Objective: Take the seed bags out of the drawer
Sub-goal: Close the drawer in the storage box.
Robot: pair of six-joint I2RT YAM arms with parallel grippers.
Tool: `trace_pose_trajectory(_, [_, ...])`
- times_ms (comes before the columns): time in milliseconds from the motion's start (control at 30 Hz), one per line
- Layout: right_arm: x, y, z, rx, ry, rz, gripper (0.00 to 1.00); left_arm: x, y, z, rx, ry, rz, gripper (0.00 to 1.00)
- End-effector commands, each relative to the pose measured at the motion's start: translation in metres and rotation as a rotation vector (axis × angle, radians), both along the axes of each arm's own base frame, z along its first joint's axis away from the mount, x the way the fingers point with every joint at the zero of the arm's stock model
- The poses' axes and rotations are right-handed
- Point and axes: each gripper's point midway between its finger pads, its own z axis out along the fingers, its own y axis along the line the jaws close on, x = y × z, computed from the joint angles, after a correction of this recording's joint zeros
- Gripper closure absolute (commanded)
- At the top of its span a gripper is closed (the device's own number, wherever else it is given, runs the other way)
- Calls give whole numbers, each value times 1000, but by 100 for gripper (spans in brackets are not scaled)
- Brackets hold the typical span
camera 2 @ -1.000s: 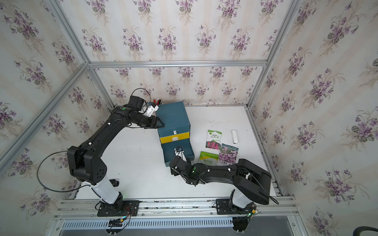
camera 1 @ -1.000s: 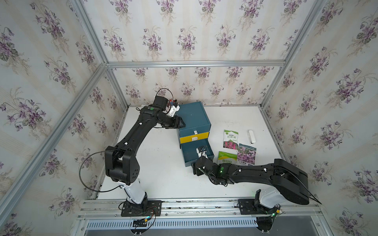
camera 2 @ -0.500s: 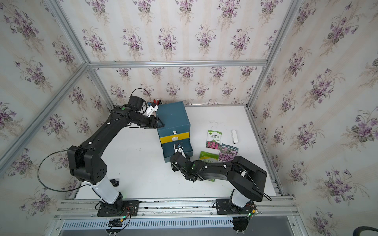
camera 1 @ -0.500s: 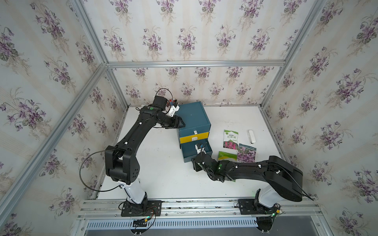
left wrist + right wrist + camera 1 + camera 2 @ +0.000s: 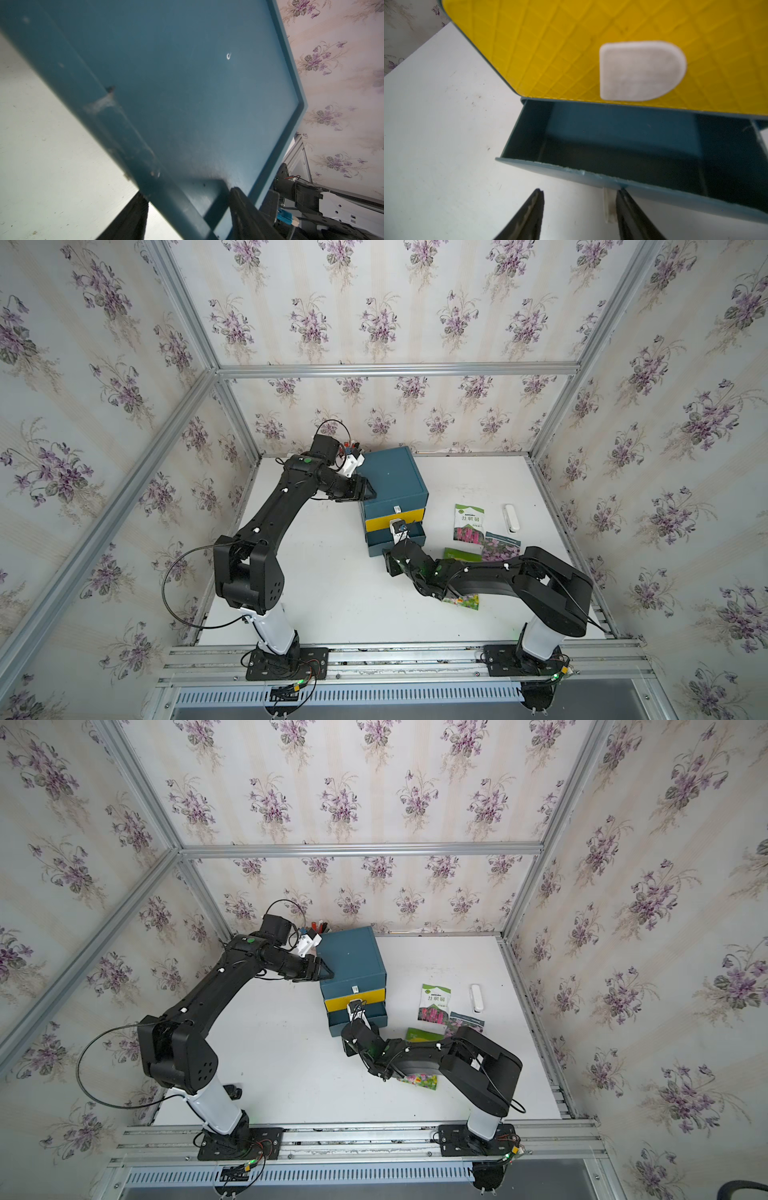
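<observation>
The white counter (image 5: 332,605) was closed in by papered walls on its far, left and right edges. Its widest bare stretch ran along the near edge and into the near left corner. The blue cabinet (image 5: 392,472) stood close to the far edge, about midway along it. The left end effector (image 5: 188,191) pinched the cabinet's upper rim, one finger on each side, apparently bracing it.

The bottom drawer (image 5: 571,172) stood pulled out toward the near edge, under the closed yellow drawer (image 5: 550,52). What the right wrist view showed of its inside was bare blue floor. The seed bags (image 5: 434,1003) lay on the counter between the cabinet and the right edge. They were the white-topped bag (image 5: 468,522), the purple bag (image 5: 500,546) just beside it, and the green-topped bag (image 5: 461,554), partly hidden under the right forearm. The removal looked finished, or nearly so.

The right end effector (image 5: 579,190) hung spread before the drawer front. The drawer's white handle tab (image 5: 608,207) was just beside one finger and gripped by neither. Whether the step was a last check or pushing the drawer home, a straight, level approach along the drawer's slide would serve best, with the cabinet braced. The forearm had little room above the green-topped bag. A small white stick (image 5: 511,517) lay near the right edge, out of the way.
</observation>
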Motion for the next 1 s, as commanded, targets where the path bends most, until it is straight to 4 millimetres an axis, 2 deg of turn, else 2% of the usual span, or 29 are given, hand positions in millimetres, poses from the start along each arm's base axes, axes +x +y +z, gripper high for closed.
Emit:
trace_pose_trajectory(0, [12, 6, 10, 28, -57, -10, 41, -30, 35, -44, 227, 158, 15, 36])
trace_pose_trajectory(967, [53, 12, 1, 61, -113, -113, 40, -29, 37, -47, 225, 168, 20, 36])
